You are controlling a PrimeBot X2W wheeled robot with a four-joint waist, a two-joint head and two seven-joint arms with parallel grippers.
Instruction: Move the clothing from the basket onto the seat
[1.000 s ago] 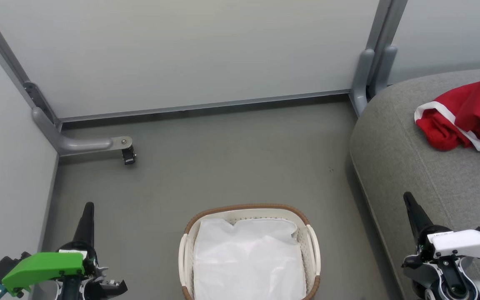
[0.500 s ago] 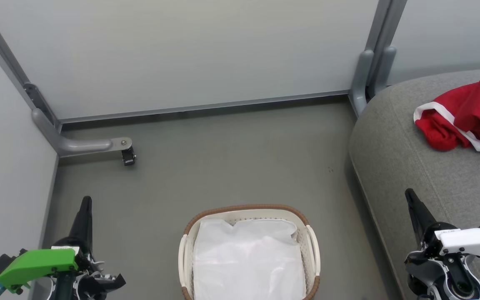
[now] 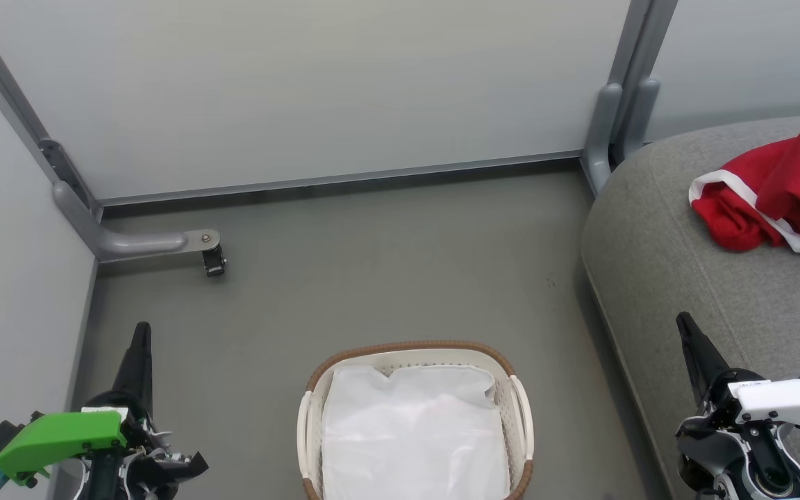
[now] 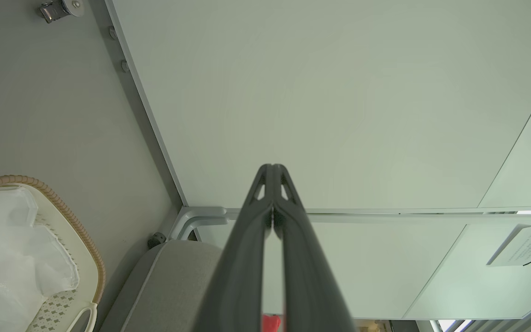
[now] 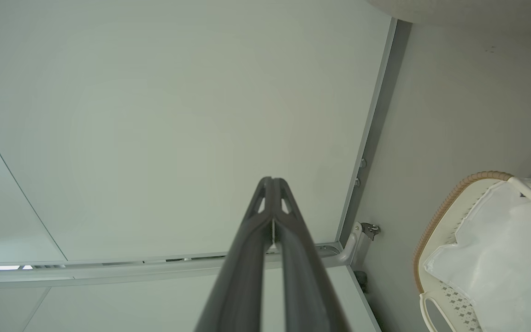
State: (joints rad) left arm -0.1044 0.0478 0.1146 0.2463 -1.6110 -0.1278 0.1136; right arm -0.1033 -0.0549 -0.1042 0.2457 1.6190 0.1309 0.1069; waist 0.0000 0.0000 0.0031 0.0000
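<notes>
- one red garment (image 3: 775, 184) with white trim lies bunched on the seat (image 3: 678, 278), at 2 o'clock in the head view, and runs off the right edge.
- one grey seat fills the 3 o'clock side, its rounded corner toward the wall post.
- one basket (image 3: 410, 345) stands on the floor (image 3: 372, 264) at 6 o'clock, well apart from the garment and just beside the seat's front edge.
- two white handles (image 3: 523, 410) show on the basket, one at each side under the brown rim.
- one white sheet (image 3: 414, 430) lies inside the basket, covering its bottom.
- two grippers are in the head view: the left gripper (image 3: 142, 328) at 7 o'clock and the right gripper (image 3: 682, 319) at 4 o'clock, both pointing toward 12.
- left gripper: in its wrist view its two fingers (image 4: 251, 240) are pressed together at the tips, with nothing between them. it hangs in the air and touches nothing.
- right gripper: in its wrist view its two fingers (image 5: 247, 249) meet at the tips in the same way, gripping nothing. it sits over the seat's front edge, and whether it touches the seat cannot be told.
- one small black caster (image 3: 214, 262) sits under a grey bracket at 10 o'clock, near the left wall.
- left wrist view: the basket rim is at 8 o'clock and a sliver of red at 6, between the finger bases.
- right wrist view: the basket is at 4 o'clock.
</notes>
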